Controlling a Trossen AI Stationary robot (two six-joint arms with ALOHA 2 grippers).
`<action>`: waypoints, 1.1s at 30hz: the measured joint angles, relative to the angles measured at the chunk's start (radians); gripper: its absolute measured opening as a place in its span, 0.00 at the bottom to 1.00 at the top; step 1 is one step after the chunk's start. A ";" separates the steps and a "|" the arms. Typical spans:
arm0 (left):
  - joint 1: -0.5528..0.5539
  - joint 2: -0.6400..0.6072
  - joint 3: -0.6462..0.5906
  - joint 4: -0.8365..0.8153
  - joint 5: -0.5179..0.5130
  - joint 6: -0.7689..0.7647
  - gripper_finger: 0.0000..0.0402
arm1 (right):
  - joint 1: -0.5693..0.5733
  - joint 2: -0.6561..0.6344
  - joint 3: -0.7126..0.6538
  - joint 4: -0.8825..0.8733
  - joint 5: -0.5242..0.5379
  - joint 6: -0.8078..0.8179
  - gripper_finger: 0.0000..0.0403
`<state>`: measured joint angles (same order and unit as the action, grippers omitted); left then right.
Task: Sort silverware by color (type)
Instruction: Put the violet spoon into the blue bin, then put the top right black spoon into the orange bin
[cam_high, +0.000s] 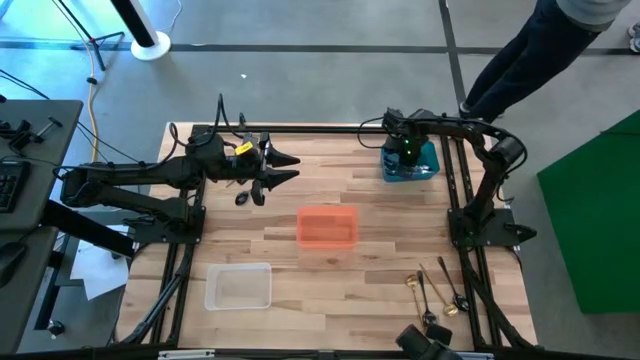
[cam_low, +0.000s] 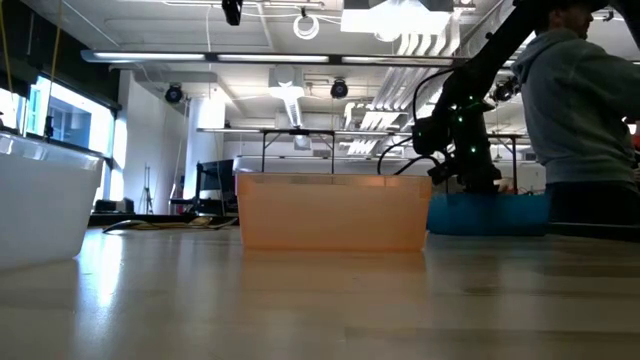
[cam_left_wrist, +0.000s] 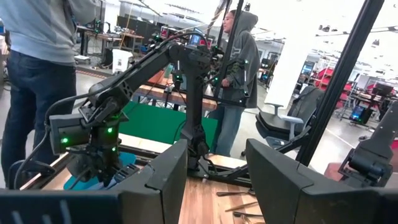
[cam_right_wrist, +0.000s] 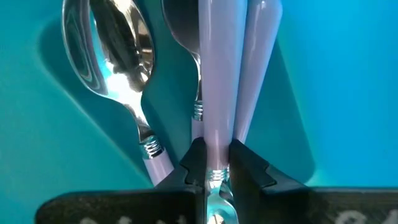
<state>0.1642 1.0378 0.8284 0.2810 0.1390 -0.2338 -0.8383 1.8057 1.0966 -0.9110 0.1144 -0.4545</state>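
The right gripper (cam_right_wrist: 211, 177) has its fingers squeezed on the pale handle of a spoon (cam_right_wrist: 219, 81), low inside the blue bin (cam_high: 425, 165). A shiny silver spoon (cam_right_wrist: 115, 62) already lies there, just beside the held one. I think this is the drop — so the fingers should let go only when the spoon is down near the floor of the bin, then lift straight up so nothing gets knocked. The spoon may stick to a finger, so go slowly.

The left gripper (cam_high: 275, 170) hovers over the far left part of the bench (cam_high: 380, 260), fingers spread apart and holding nothing.

More silverware (cam_high: 437, 290) waits at the near right corner — gold and dark pieces close together. An orange bin (cam_high: 327, 227) sits mid-bench, and a clear bin (cam_high: 238, 286) near left.

Behind the bench, a person (cam_high: 540, 50) stands on the grey floor.
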 joint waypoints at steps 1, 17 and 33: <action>0.000 0.000 0.000 0.000 0.000 0.000 0.39 | 0.000 0.000 0.000 0.001 0.000 0.000 0.07; 0.000 0.000 0.000 -0.001 0.000 -0.001 0.39 | 0.000 -0.010 -0.007 0.003 -0.022 -0.001 0.38; -0.001 0.000 0.000 -0.002 0.003 -0.020 0.39 | 0.000 -0.388 -0.005 -0.064 -0.213 0.039 0.39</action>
<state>0.1635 1.0378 0.8284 0.2787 0.1420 -0.2536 -0.8379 1.4175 1.0912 -0.9751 -0.0989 -0.4157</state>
